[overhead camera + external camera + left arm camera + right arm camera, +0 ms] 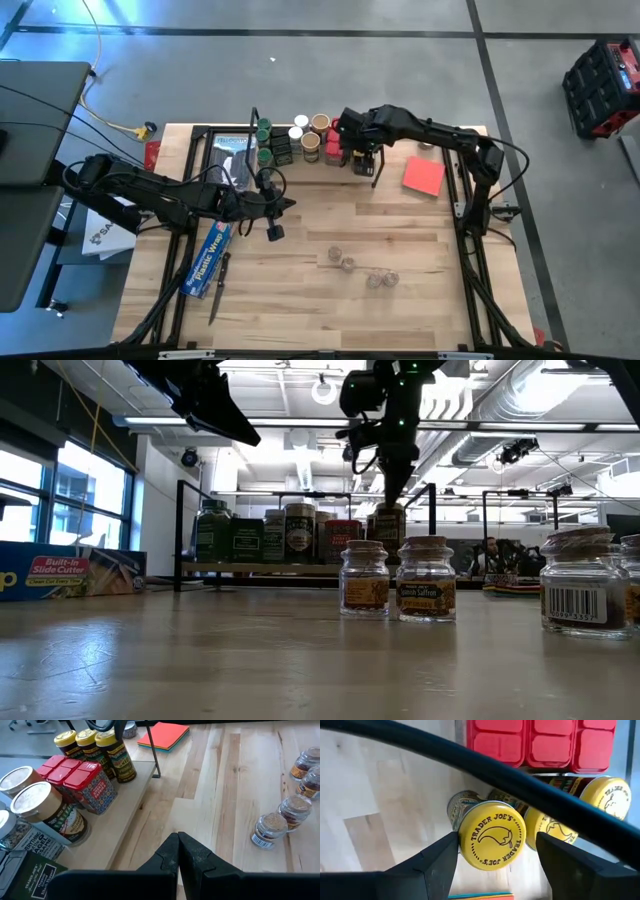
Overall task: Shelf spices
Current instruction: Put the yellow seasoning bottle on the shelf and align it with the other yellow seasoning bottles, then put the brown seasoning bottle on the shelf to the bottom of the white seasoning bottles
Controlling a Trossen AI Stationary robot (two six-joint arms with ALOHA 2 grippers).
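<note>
Standing nearest the table's front edge, four tiny clear glass jars with cork-coloured lids (347, 263) sit loose on the light wooden tabletop (400, 310), well apart from the rack. Left of them lies a long blue plastic-wrap box (208, 258), angled along the table's left side. Above the middle of the table hangs the left gripper (272, 228), its two dark fingers (170, 854) pressed together with nothing between them, pointing to the right across the table. Farther back stands the low black wire-framed shelf with a pale wooden board (117, 817), already carrying green-lidded jars (263, 131), white-lidded round jars (297, 131), tan-lidded round jars (35, 795) and red square tins (87, 770). At its right end the right gripper (362, 150) reaches down over a yellow-lidded round jar (491, 841); its fingers (437, 857) stand wide, one on each side of the lid, a little gap showing at only one side. More yellow-lidded jars (605, 795) stand just beside it. A flat red square card (423, 175) lies on the table to the right.
</note>
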